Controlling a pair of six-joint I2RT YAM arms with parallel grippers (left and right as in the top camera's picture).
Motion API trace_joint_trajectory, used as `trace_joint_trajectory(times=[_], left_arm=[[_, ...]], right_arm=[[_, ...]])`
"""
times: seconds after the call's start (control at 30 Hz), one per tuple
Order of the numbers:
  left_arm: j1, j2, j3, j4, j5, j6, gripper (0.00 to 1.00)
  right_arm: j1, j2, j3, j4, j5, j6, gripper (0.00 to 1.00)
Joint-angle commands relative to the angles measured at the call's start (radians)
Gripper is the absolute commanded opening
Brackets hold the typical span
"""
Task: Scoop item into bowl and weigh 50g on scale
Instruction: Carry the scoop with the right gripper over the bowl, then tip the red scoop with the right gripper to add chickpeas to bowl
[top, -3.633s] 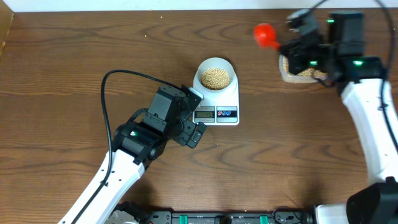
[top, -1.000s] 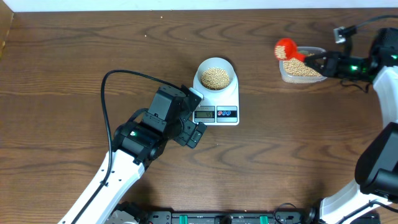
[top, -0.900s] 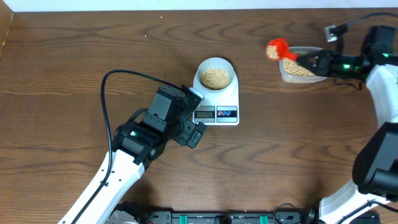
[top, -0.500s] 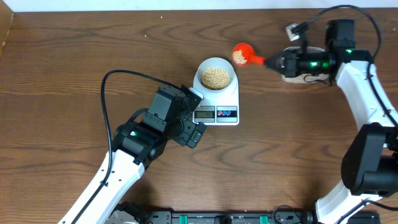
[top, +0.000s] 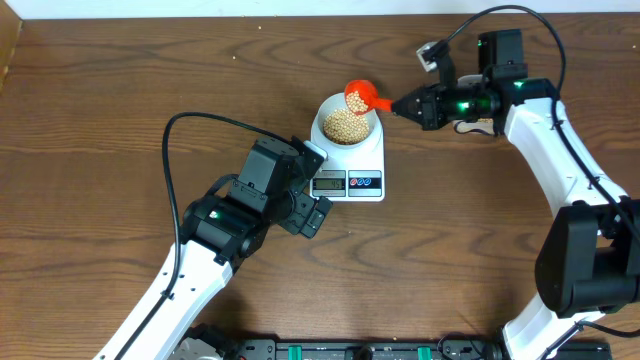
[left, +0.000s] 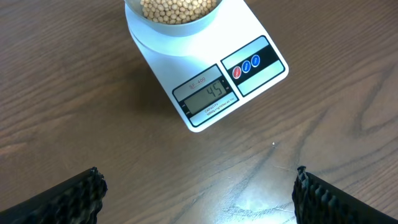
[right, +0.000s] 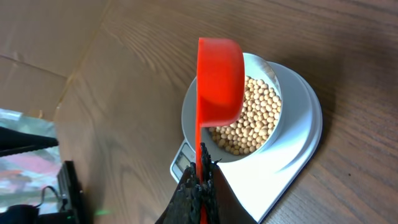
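Observation:
The bowl sits on the white scale and holds many tan beans. My right gripper is shut on the handle of a red scoop with beans in it, held over the bowl's right rim. In the right wrist view the scoop is tilted on its side above the bowl and beans. My left gripper is open and empty just left of the scale's front. In the left wrist view the scale display reads 45.
The clear tub of beans lies at the back right, mostly hidden behind my right arm. A black cable loops over the table left of the scale.
My right arm has swung left from the tub, carrying the scoop with beans to just over the bowl. The left arm has not moved.

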Motion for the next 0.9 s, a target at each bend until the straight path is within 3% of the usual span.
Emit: trace_joint_trajectory(times=[0.0,0.87], left_arm=[[0.002,0.006,0.01,0.003,-0.008,0.013,0.98],[0.002,0.006,0.01,0.003,-0.008,0.013,0.98]], right_arm=[[0.023,0.004,0.011,0.007,0.054,0.008,0.01],[0.103,-0.013,0.015,0.032,0.184,-0.063,0.01]])
